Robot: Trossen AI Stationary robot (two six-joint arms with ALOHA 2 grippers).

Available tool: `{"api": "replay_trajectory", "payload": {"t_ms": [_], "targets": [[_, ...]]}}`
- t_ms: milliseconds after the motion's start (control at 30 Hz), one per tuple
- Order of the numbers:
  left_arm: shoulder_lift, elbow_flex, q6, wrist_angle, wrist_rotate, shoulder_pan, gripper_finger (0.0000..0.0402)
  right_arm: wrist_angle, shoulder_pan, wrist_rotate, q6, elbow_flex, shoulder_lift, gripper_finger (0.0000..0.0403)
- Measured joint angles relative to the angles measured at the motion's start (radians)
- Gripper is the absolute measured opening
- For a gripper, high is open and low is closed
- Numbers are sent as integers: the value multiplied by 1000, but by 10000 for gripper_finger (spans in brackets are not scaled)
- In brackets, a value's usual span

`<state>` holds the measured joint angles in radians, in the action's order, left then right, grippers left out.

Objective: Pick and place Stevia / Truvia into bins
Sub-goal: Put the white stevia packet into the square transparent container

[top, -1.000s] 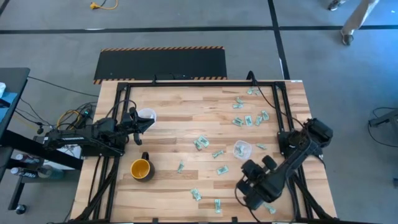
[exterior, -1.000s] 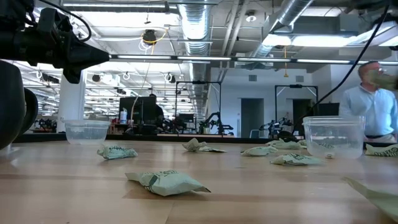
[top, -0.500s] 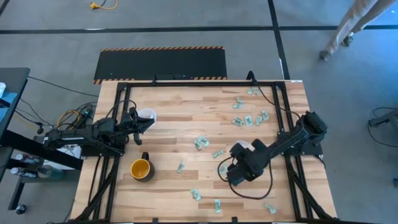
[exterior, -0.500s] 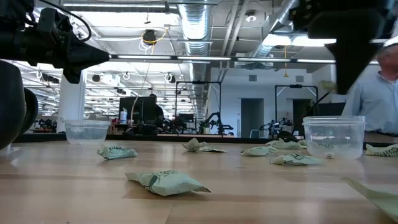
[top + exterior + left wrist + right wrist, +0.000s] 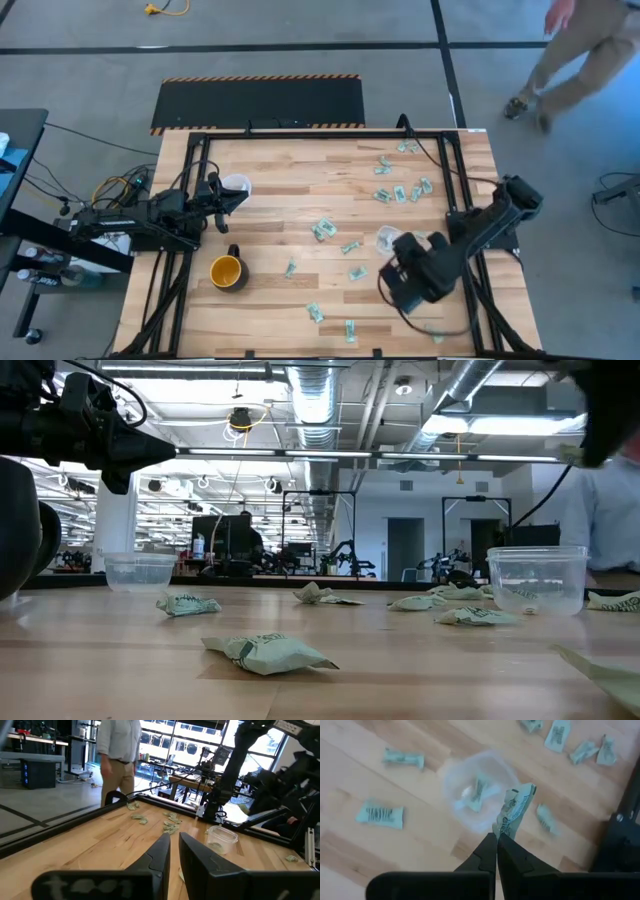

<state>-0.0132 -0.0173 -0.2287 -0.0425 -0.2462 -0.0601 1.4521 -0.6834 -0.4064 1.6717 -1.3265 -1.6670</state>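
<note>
Pale green sachets lie scattered flat on the wooden table (image 5: pixel 280 160), several at the far right (image 5: pixel 400 190) and some in the middle (image 5: pixel 322 230). One clear cup (image 5: pixel 388 238) stands at the right with a sachet (image 5: pixel 479 792) inside it. The other cup (image 5: pixel 237 184) stands at the far left. My right gripper (image 5: pixel 496 837) hovers just on the near side of the right cup, shut on a crumpled sachet (image 5: pixel 514 807). My left gripper (image 5: pixel 174 845) stays level beside the left cup, shut with nothing between its fingers. My right gripper pinches one end of the sachet (image 5: pixel 503 827) between its two fingertips. The fingers slant down from above. The sachet sticks out past the fingertips, lifted clear of the table, close to the cup's rim (image 5: pixel 507 775).
A yellow mug (image 5: pixel 227 271) stands at the near left. Black frame rails (image 5: pixel 455 170) run along the table's sides. A person (image 5: pixel 580 50) walks on the floor beyond the far right corner. More sachets (image 5: pixel 265 652) lie near the front edge.
My right gripper has stayed shut. It has risen from the table's near right part and gone toward the far edge, up to the right cup. The person beyond the table has walked on.
</note>
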Motion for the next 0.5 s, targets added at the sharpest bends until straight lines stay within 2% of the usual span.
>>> {"api": "replay_trajectory", "payload": {"t_ms": [133,300,500], "targets": [[0,0,0,0,0,0,27,-98,93,22,-136,42,48,0],[0,0,0,0,0,0,27,-153,196,67,-292,53,46,3],[0,0,0,0,0,0,27,-184,275,163,-394,76,43,35]]}}
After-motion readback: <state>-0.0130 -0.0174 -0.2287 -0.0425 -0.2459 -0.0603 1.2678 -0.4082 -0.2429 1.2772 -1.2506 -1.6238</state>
